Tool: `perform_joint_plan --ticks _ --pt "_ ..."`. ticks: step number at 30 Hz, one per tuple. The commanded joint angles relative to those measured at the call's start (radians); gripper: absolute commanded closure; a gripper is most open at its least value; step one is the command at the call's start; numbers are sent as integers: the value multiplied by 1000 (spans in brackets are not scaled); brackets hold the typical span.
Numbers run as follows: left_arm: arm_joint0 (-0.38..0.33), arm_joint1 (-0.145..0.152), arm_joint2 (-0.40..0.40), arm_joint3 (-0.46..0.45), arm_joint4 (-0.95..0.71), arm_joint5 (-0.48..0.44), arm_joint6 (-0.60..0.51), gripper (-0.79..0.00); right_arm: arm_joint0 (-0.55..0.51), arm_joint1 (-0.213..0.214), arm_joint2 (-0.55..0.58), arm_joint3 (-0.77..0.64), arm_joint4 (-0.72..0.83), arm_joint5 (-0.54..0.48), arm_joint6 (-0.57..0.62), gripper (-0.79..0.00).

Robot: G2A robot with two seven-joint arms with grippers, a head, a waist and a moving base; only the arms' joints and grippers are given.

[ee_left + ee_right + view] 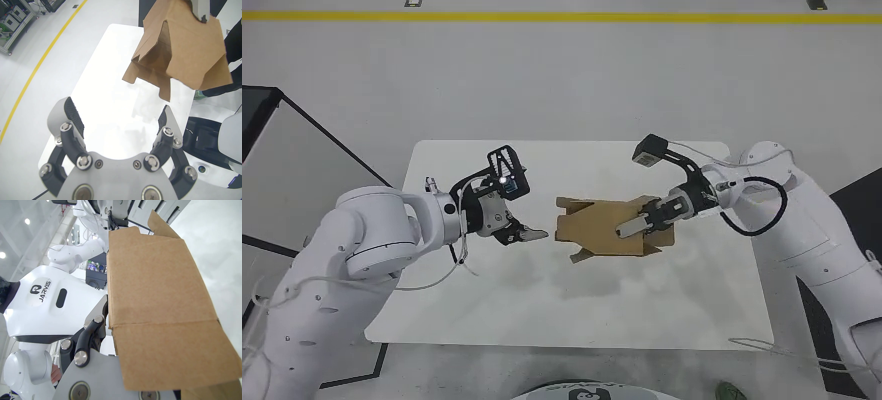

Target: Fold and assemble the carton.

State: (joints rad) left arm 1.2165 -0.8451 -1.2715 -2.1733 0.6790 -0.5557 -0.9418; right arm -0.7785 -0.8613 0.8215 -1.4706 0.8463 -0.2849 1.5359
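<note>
One carton (612, 228) is seen, held over the white table (542, 300) and apparently lifted clear of it. It is clamped by the right gripper (634, 227), whose fingers are closed on a wall at the carton's right-hand end. The carton's long axis is laid across the table, from one gripper towards the other. Its open end, with the flaps splayed and not yet folded in, is turned towards the left gripper (119, 108). That gripper is released, with the jaws spread wide and nothing between them. It is set just beside the open end, facing into it but apart from it. Of the two grippers counted, the free left one is judged better placed to press the flaps.
</note>
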Motion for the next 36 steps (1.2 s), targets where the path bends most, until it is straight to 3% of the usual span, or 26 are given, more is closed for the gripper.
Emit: perform_joint_plan --ticks 1,16,36 --pt "0 0 0 0 0 0 0 -785 1 12 -13 2 46 1 0 0" --pt "25 1 -7 -11 37 -5 62 -785 -29 24 3 -1 76 6 -24 0" --pt "46 9 -58 -44 -60 -44 120 -785 -77 10 52 7 96 5 0 0"
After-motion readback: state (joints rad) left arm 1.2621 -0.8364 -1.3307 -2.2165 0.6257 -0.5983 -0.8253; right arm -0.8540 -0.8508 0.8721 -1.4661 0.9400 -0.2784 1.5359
